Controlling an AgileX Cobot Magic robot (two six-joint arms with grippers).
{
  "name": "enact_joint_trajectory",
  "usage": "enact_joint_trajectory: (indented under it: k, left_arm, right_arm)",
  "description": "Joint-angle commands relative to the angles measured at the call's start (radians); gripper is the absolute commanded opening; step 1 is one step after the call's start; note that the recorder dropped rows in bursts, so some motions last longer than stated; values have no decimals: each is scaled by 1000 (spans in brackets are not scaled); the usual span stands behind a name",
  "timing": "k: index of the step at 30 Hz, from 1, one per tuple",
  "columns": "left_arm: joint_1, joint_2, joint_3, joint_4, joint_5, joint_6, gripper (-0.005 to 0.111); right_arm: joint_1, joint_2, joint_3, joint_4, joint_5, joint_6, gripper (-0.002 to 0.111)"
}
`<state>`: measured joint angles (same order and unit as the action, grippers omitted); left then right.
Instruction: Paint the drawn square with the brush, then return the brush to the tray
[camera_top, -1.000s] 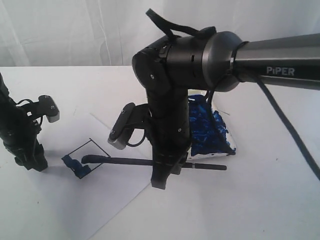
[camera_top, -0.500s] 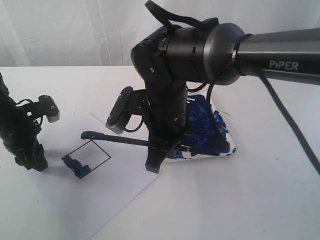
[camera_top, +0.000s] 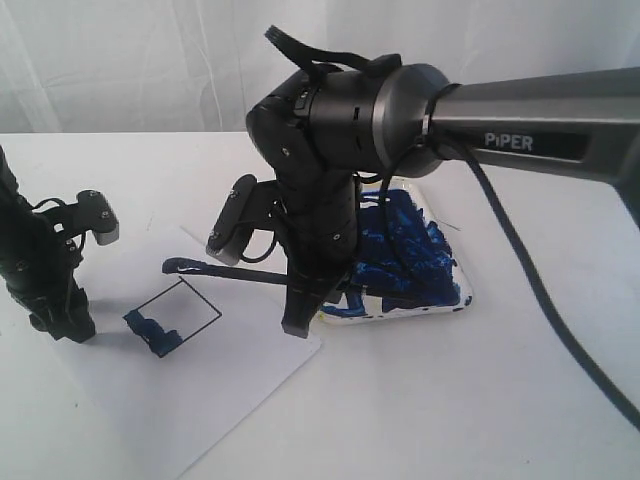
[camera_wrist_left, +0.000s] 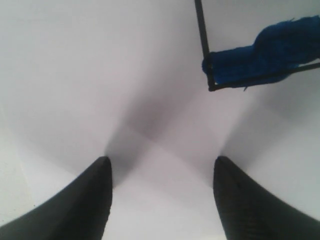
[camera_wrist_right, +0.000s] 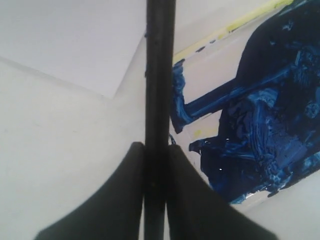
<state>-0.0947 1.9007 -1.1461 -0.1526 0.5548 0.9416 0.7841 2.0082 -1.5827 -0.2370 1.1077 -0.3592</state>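
The drawn square (camera_top: 178, 316) lies tilted on the white paper sheet (camera_top: 200, 390), with a dark blue streak (camera_wrist_left: 262, 52) along one corner and edge. My right gripper (camera_top: 300, 322) is shut on the black brush (camera_top: 225, 272), which lies level above the paper with one end (camera_top: 172, 266) over the square's far corner. In the right wrist view the brush shaft (camera_wrist_right: 159, 75) runs straight out between the fingers (camera_wrist_right: 187, 195). The blue-smeared tray (camera_top: 440, 302) sits just right of that gripper. My left gripper (camera_wrist_left: 159, 162) stands open over the paper left of the square, holding nothing.
The paper's right corner (camera_top: 318, 348) reaches the tray's near-left rim. The right arm (camera_top: 530, 110) spans the upper right of the exterior view. A white curtain (camera_top: 120, 60) hangs behind the table.
The right gripper has carried the brush level above the paper, away from the painted corner and toward the square's far corner. The left arm has stayed still.
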Motion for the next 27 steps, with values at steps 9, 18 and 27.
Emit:
enact_joint_trajectory:
  k: [9,18,27]
  left_arm:
    - [2,32,18,5,22,-5,64]
    - [2,32,18,5,22,-5,64]
    - [2,32,18,5,22,-5,64]
  right_arm:
    - [-48,10,-28,73,19,1,0]
    - [-48,12,-21,213,14,-79,0]
    - [-48,73,-21,308,40,-138,0]
